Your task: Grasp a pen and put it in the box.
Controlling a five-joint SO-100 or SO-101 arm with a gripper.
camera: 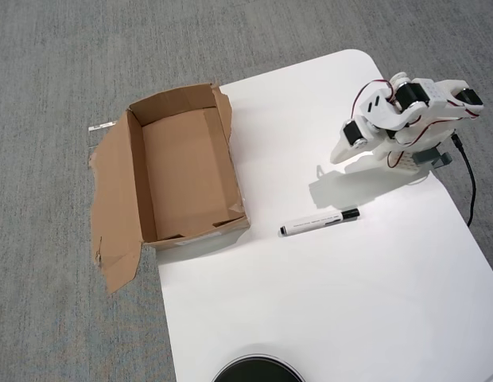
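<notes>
The pen [320,222], white with a black cap on its right end, lies flat near the middle of the white table [326,310]. Left of it stands the brown cardboard box [187,171], open on top with nothing inside and partly overhanging the table's left edge. One torn flap [115,207] is splayed flat to its left. My gripper [338,157] is folded back at the table's upper right, pointing down-left. Its fingers look closed together with nothing held, a bit less than a pen's length above and slightly to the left of the pen's cap.
Grey carpet [64,72] surrounds the table. A black round object [257,372] pokes in at the bottom edge. A black cable [470,187] runs down from the arm's base along the table's right side.
</notes>
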